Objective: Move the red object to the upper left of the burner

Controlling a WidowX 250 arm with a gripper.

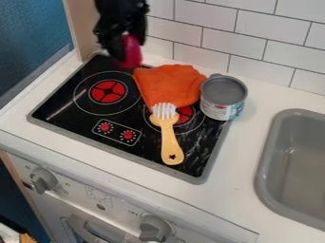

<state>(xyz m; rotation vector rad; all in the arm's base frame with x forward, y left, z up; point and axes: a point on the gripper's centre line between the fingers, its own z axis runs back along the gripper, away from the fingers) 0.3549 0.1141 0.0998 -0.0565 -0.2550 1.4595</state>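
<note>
I had the red object (131, 51) in the grasp of my gripper (120, 49), held up over the back edge of the black cooktop (73, 114). It was a deep, pinkish red, 1 solid colour where it showed, taller than it was wide, with a rounded lower end. My black fingers hid part of its side and top, so I could not tell its full shape or what it was.

In the camera view, it hung above and to the right of the left burner (108, 91), near the upper left corner of a rumpled orange cloth (168, 83). That cloth lay over the back of the cooktop and covered part of the right burner (186, 114). A yellow brush (169, 137) with white bristles lay in front, its bristle end by the cloth and its handle pointing towards the front edge. To the right of the cloth stood a grey-topped can (222, 97), upright.

2 small red knobs (128, 135) sat on the cooktop. Farther out were a grey sink (268, 142) on the right, white wall tiles (254, 26) behind and 2 larger grey knobs (155, 228) on the front panel.
</note>
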